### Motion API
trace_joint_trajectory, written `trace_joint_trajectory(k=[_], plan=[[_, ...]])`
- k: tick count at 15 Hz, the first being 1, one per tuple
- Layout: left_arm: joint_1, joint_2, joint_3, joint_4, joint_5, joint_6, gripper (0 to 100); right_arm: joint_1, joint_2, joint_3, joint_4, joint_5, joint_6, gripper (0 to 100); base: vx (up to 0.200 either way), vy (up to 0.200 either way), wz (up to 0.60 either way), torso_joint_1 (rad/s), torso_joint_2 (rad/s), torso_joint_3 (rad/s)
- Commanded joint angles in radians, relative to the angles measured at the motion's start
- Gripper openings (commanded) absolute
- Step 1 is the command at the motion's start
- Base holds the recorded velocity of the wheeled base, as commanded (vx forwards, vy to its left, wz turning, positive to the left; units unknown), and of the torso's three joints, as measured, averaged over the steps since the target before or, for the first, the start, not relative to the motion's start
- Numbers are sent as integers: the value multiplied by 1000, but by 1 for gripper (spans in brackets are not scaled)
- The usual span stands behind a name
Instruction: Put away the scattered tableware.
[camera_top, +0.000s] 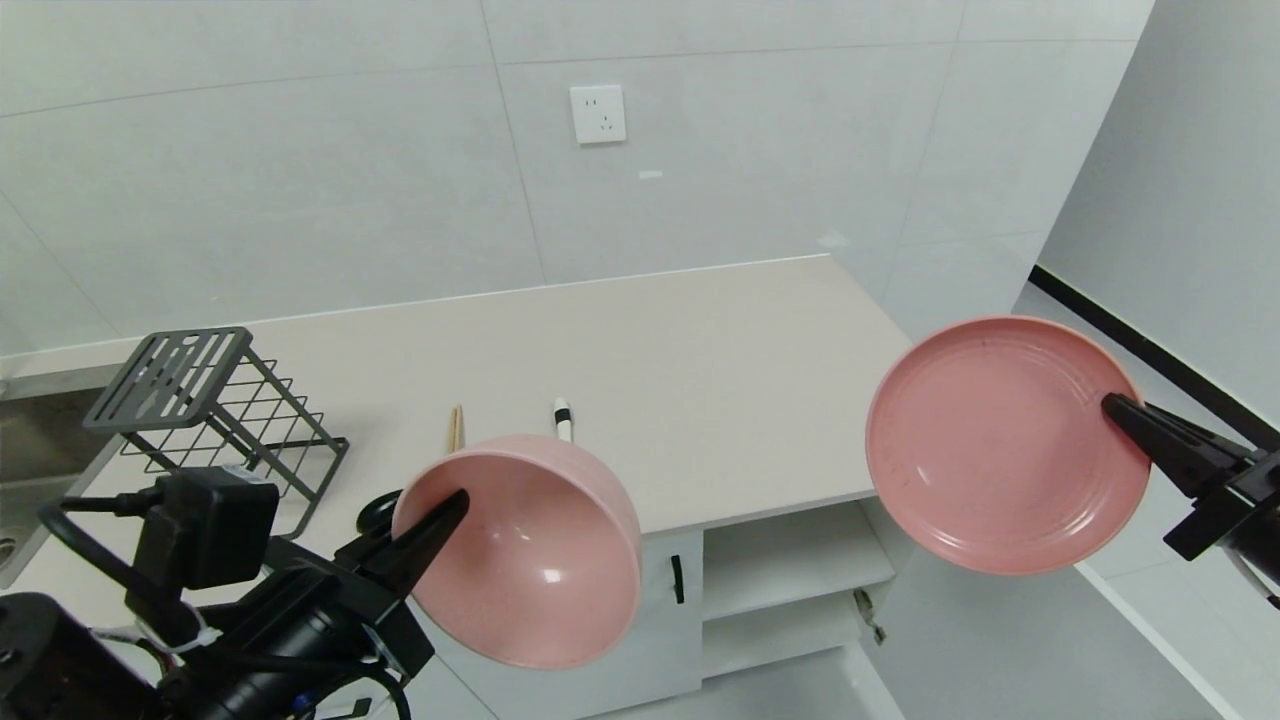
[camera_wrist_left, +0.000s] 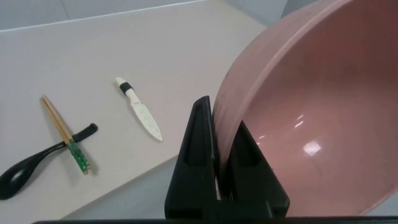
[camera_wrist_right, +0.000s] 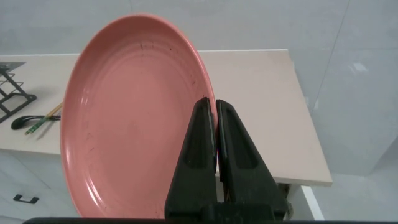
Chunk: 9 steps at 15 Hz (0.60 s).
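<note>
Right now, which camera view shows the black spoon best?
The left wrist view: the black spoon lies whole on the counter, chopsticks crossing its handle. The head view shows just part of the spoon beside the pink bowl; the right wrist view shows the spoon far off.

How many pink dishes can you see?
2. The bowl is held by the left gripper at the counter's front edge; the plate is held by the right gripper, past the counter's right end.

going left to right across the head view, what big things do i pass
wire rack → pink bowl → black cabinet handle → pink plate
</note>
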Motion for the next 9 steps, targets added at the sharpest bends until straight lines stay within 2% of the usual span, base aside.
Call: trace_joint_trajectory(k=[1, 9], plan=[[0, -6, 0, 0, 0, -2, 0, 0, 0, -1, -1, 0, 1, 0, 0, -200, 0, -27, 56, 32], [-2, -10, 0, 0, 0, -2, 0, 0, 0, 1, -1, 0, -7, 0, 0, 0, 0, 0, 6, 0]])
